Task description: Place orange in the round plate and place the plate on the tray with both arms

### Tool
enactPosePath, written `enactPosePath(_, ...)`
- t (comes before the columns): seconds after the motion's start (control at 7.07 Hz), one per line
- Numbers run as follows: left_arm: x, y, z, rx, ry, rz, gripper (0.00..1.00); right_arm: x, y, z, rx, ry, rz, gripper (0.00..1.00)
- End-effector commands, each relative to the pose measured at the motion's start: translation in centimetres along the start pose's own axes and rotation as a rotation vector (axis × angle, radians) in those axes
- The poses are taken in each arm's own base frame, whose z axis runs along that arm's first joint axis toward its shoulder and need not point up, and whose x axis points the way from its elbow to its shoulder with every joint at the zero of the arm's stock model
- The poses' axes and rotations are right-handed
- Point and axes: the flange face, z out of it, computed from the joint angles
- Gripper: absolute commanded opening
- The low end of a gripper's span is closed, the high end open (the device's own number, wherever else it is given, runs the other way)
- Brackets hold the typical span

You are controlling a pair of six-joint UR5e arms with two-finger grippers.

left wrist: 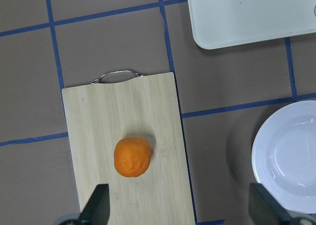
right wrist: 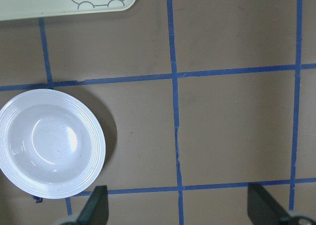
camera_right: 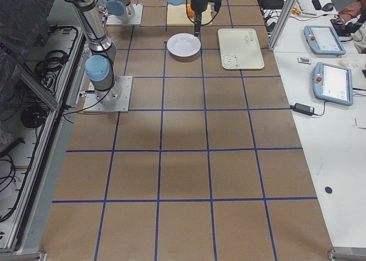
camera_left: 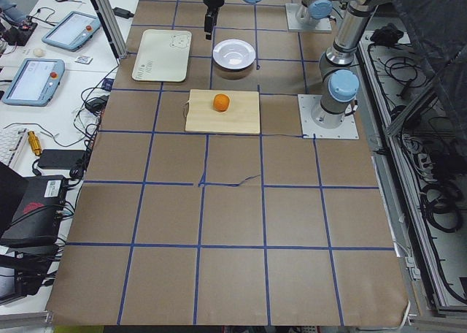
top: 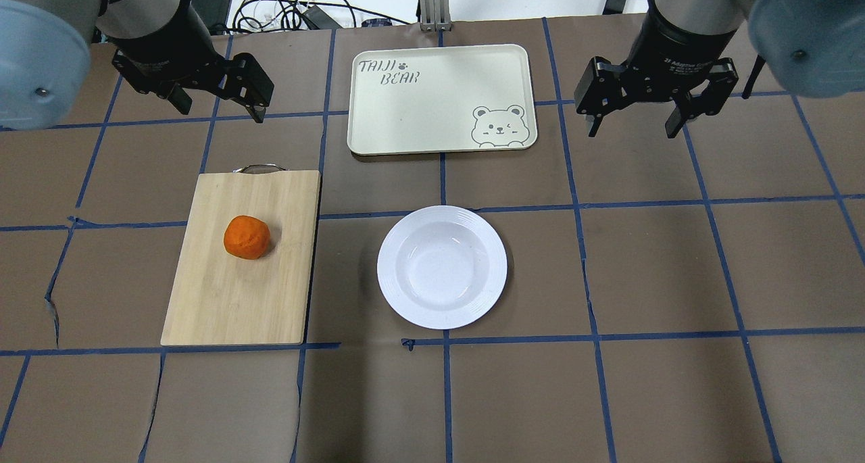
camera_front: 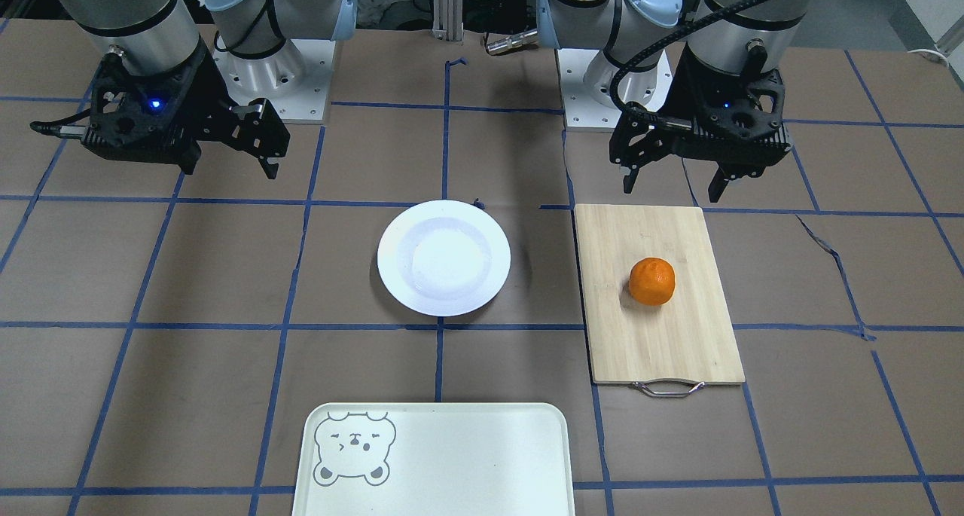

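The orange point(top: 246, 237) sits on a bamboo cutting board point(top: 223, 301), well apart from the white round plate point(top: 442, 217) beside it. The cream tray point(top: 432, 98) lies beyond the plate. My left gripper point(camera_front: 670, 190) and right gripper point(top: 632, 132) hover, jaws spread wide.

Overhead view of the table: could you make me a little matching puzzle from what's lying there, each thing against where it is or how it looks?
Things:
1. orange
2. round plate
3. tray
4. left gripper

Descriptions:
a. open, holding nothing
b. lying on the bamboo cutting board
c. white, nothing in it
d. bear face drawn in one corner

Pairs: 1-b, 2-c, 3-d, 4-a
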Motion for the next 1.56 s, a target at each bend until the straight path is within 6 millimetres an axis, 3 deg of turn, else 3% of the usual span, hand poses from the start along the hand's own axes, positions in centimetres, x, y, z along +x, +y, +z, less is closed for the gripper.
enactPosePath(0.0,0.01,0.02,0.08,-0.002,0.0,0.002,1.0,0.03,0.24,-0.08,0.0,0.001,0.0,1.0)
enactPosePath(1.41,-0.7,-0.09,0.44,-0.008,0.0,-0.002,1.0,0.29,0.26,0.08,-0.003,0.027,-0.003,1.0)
